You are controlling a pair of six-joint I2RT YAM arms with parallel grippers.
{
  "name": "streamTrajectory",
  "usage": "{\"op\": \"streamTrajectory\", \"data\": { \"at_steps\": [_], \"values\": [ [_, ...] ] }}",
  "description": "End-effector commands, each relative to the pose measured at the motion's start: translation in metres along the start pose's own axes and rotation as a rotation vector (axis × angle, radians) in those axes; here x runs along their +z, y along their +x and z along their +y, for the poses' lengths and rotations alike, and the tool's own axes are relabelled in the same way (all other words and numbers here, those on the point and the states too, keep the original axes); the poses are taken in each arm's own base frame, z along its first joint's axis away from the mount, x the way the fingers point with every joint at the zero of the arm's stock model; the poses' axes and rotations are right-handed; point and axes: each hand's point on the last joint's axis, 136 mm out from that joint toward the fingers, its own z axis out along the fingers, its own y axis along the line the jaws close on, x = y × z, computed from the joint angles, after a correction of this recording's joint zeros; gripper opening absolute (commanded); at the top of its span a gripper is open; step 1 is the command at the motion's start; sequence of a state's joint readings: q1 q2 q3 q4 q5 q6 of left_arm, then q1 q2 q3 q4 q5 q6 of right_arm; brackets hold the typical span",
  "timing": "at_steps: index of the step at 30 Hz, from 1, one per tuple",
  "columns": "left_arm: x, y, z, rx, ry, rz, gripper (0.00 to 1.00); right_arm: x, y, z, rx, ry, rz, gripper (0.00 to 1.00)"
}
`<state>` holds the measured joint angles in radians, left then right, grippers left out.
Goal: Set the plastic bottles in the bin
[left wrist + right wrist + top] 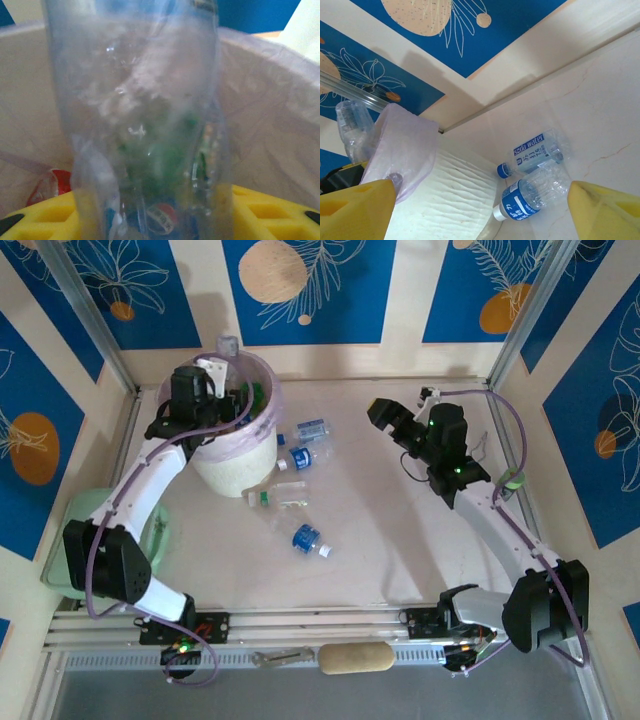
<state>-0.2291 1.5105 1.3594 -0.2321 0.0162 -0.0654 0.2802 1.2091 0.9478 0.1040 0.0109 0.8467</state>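
The clear bottle (140,100) is crumpled and see-through, with glints all over its skin. It stands upright over the far rim of the bin (232,468). The left gripper (212,372) is opening to let it go, and in the left wrist view a yellow finger (270,210) sits against each side. Through the plastic I can make out green bottles (255,395) lying inside the bin. A red-labelled bottle (50,182) sits low against the liner (405,150).

The bin is a white bucket with that pale lilac bag folded over its rim. The back wall runs just behind it, and the left wall is close on its other side. The green tray (75,530) lies at its near left, partly under the left arm.

To the bin's right, 2 blue-labelled bottles (535,152) lie on their sides close together, just beside the bucket wall. Nearer to me than those lies some clear plastic with a green cap (270,498), though I cannot tell how many bottles it is. Nearer again is 1 more blue-labelled bottle (308,538).

Open tabletop (400,530) stretches right from these to the right gripper (385,412). That gripper hangs well apart from the bin with its fingers spread wide and nothing between them. It faces the 2 blue-labelled bottles and the bin. A tan roll (355,658) rests on the near rail, well apart from the bin.
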Motion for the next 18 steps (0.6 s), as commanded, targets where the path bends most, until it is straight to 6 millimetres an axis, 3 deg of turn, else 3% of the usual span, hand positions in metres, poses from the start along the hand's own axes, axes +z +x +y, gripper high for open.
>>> {"op": "streamTrajectory", "data": {
  "at_steps": [1, 3, 7, 9, 15, 18],
  "values": [
    [0.007, 0.014, 0.006, -0.01, -0.017, 0.051, 0.58, -0.003, -0.011, 0.018, -0.009, -0.043, -0.028, 0.9],
    [0.009, 0.017, 0.006, -0.013, -0.016, 0.06, 0.61, -0.004, -0.012, 0.019, -0.013, -0.042, -0.032, 0.9],
    [0.007, 0.014, 0.006, -0.016, -0.02, 0.058, 0.8, -0.004, -0.012, 0.019, -0.018, -0.042, -0.03, 0.9],
    [0.003, 0.009, 0.006, -0.015, -0.019, 0.045, 0.84, -0.004, -0.012, 0.02, -0.021, -0.043, -0.031, 0.9],
    [-0.022, -0.022, 0.003, -0.019, -0.013, -0.035, 1.0, -0.003, -0.014, 0.011, -0.041, -0.003, -0.035, 0.9],
    [-0.043, -0.041, 0.001, -0.03, -0.009, -0.104, 1.0, -0.003, -0.017, 0.002, -0.051, 0.032, -0.039, 0.9]
  ]
}}
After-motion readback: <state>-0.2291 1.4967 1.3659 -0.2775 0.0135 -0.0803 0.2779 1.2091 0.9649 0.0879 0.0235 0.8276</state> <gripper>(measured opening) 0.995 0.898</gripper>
